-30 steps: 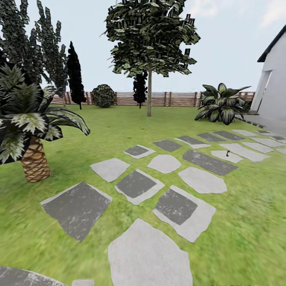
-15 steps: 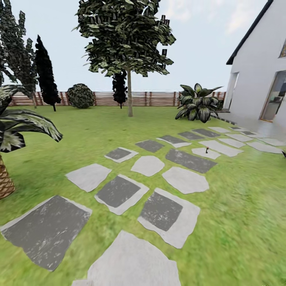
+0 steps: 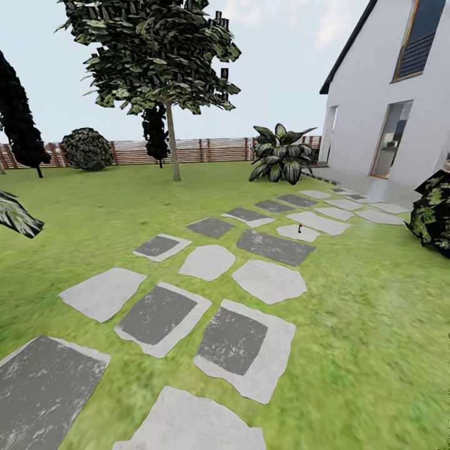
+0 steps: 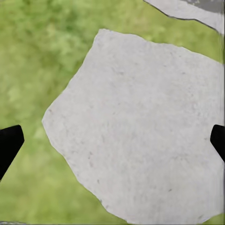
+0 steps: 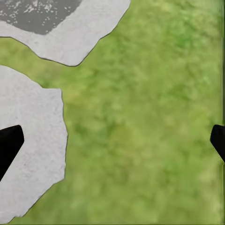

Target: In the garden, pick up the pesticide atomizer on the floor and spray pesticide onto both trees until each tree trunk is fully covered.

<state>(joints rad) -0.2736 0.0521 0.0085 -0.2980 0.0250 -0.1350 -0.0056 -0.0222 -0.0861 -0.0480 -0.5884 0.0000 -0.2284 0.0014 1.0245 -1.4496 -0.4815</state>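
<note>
Our left gripper (image 4: 112, 140) wide over pale stone (image 4: 140, 126), right gripper (image 5: 112, 140) wide over lawn (image 5: 150, 117); pesticide atomizer (image 3: 300, 229) far ahead on stone path.

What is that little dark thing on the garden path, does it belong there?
It looks out of place: a tiny dark object with a red spot, the pesticide atomizer, stands alone on a pale stepping stone far along the path. Nothing else looks spilled or damaged.
</note>
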